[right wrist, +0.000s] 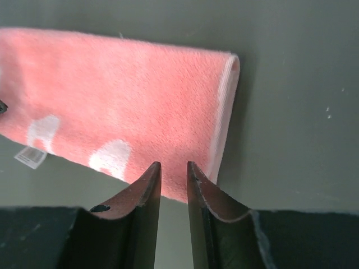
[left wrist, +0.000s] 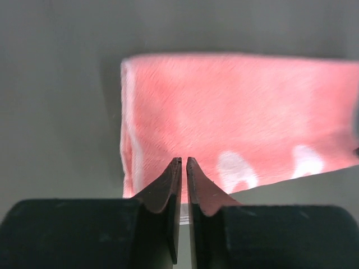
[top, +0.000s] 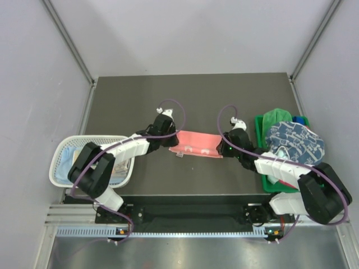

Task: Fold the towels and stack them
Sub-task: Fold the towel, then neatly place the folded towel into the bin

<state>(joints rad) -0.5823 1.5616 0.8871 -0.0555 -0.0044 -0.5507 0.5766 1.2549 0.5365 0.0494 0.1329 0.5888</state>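
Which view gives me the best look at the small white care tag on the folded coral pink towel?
The right wrist view: the white care tag sticks out clearly from the folded coral pink towel's near edge. The top view shows it only as a tiny speck. The left wrist view shows no tag clearly.

Even soft light; blurred wrist views

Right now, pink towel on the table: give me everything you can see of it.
The coral pink towel lies flat at mid-table, folded into a long strip running left to right. It looks like soft terry, with a paler hem band at each short end, white motifs along the near edge and a small white tag at its near left corner. The left gripper is at its left end and the right gripper at its right end, fingertips at the near edge; a grip cannot be confirmed.
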